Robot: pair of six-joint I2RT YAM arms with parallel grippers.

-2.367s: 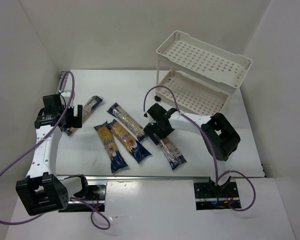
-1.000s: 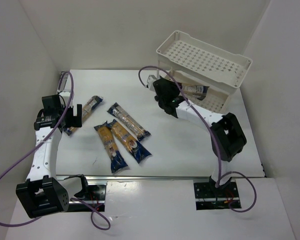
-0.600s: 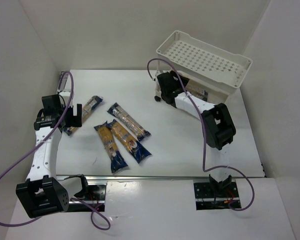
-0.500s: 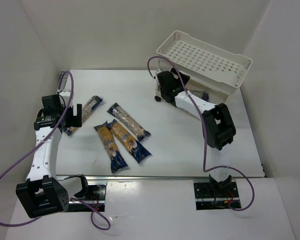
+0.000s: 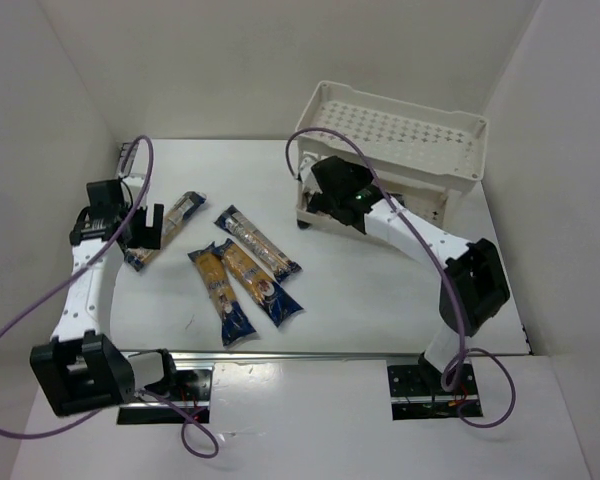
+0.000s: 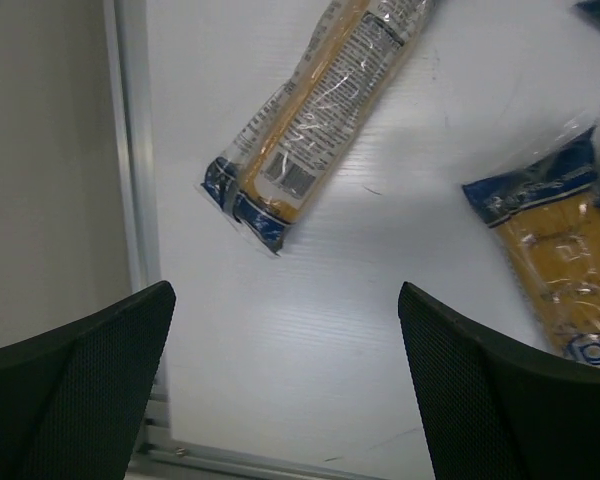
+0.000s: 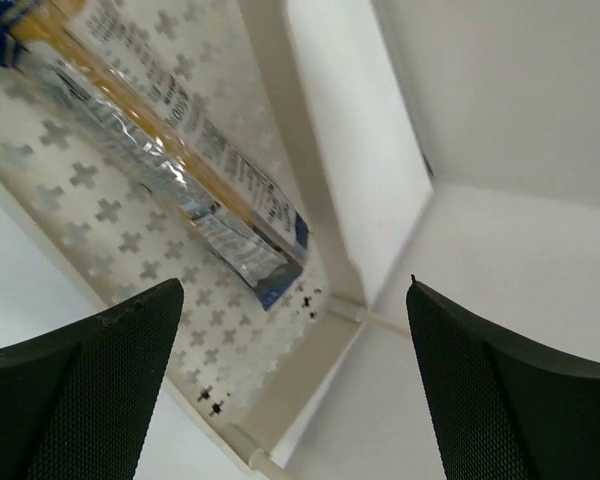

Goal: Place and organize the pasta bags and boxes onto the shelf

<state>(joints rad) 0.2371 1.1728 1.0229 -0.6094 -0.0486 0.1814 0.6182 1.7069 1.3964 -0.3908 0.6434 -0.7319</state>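
Four spaghetti packets (image 5: 262, 285) loose on the table (image 5: 380, 290); fifth packet (image 7: 170, 170) flat in the lower tray of the shelf (image 5: 390, 130), not gripped. Right gripper (image 7: 292, 290) just off it, fingers spread wide. Left gripper (image 6: 285, 290) also wide and nearer the likely next pick: leftmost packet (image 6: 310, 110) ahead of the fingers, long axis diagonal to the gap, probably needs a wrist turn. Other three bunched mid-table, well apart from it; nothing in the way.
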